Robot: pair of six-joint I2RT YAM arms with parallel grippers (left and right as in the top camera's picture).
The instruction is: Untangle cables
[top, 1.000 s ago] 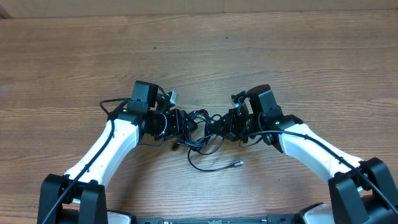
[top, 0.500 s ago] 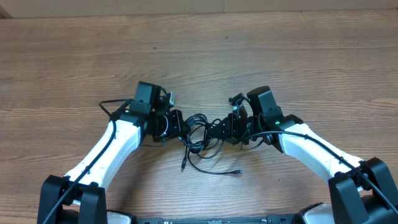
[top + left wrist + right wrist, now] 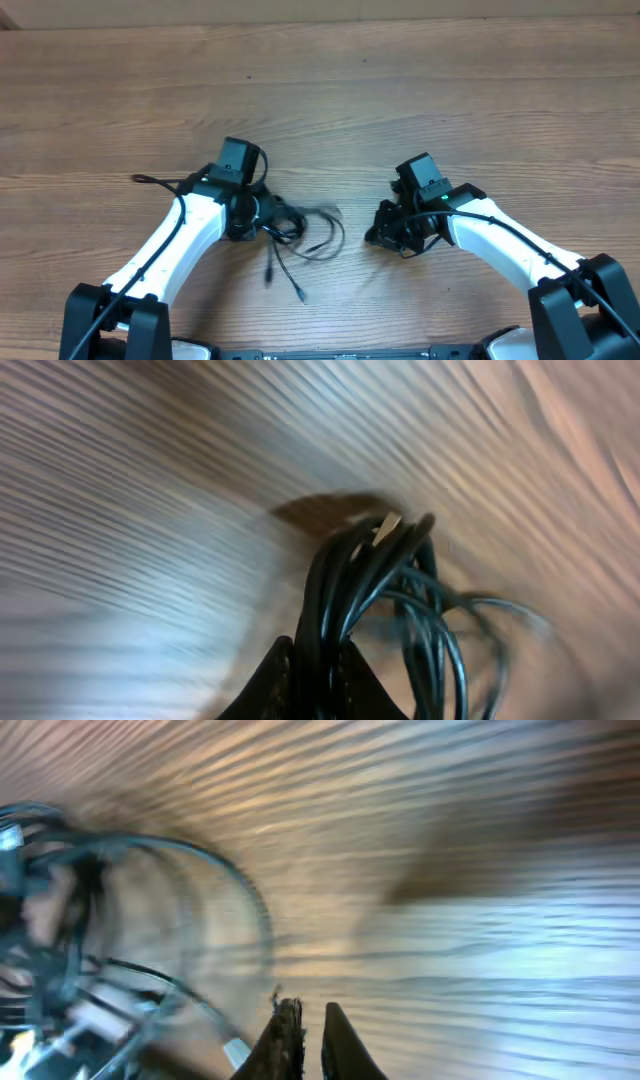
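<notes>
A wooden table point(image 3: 450, 90) bears blurred black cables point(image 3: 290, 228), seemingly partly lifted.

Light wood-grain table top point(image 3: 450, 90)

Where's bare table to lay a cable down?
The far half of the table, beyond both arms, is bare; so is the gap between the cables and the right gripper. Crowded at the left gripper, shut on the cables.

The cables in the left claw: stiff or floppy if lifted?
Probably floppy: the cables curl in loose loops from the left gripper. Likely light, being so thin. Their loose ends would probably swing and snag.
</notes>
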